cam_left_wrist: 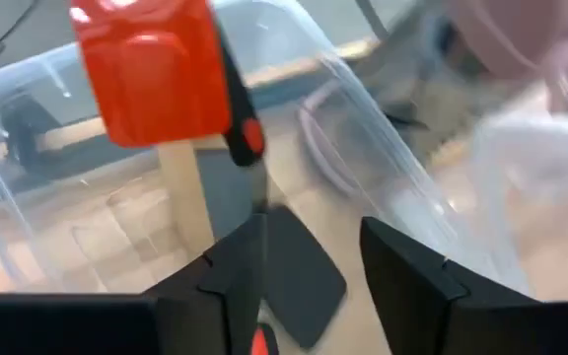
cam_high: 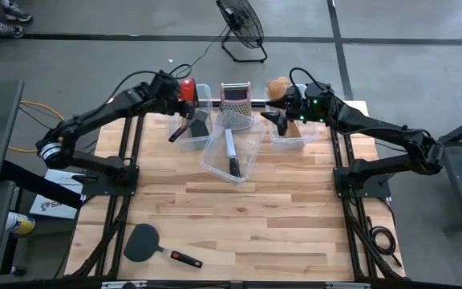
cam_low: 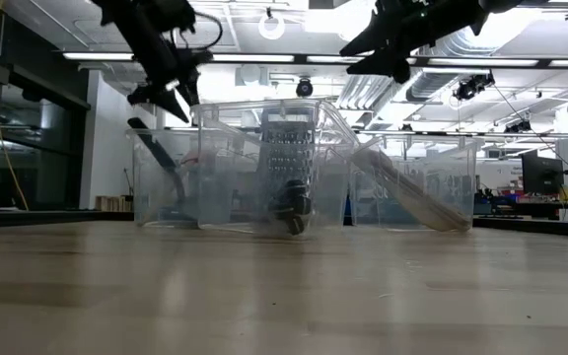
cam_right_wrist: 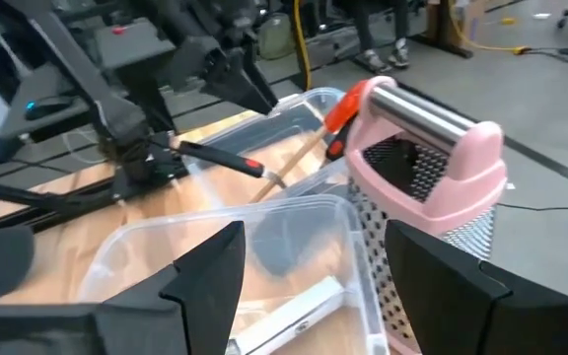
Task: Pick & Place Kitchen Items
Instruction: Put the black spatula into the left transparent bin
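High view: the parted, empty left gripper (cam_high: pixel 184 115) hangs over the far-left bin (cam_high: pixel 184 143), while the black spatula (cam_high: pixel 161 248) lies lengthwise along the table's near edge.

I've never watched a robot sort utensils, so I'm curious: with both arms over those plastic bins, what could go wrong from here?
The left gripper hangs over the left bin, jaws apart around nothing; a black spatula leans on the wall there and might tip out. The middle bin sits tilted, so a nudge could shift it and the knife inside. The right gripper is open close to the box grater and could knock it.
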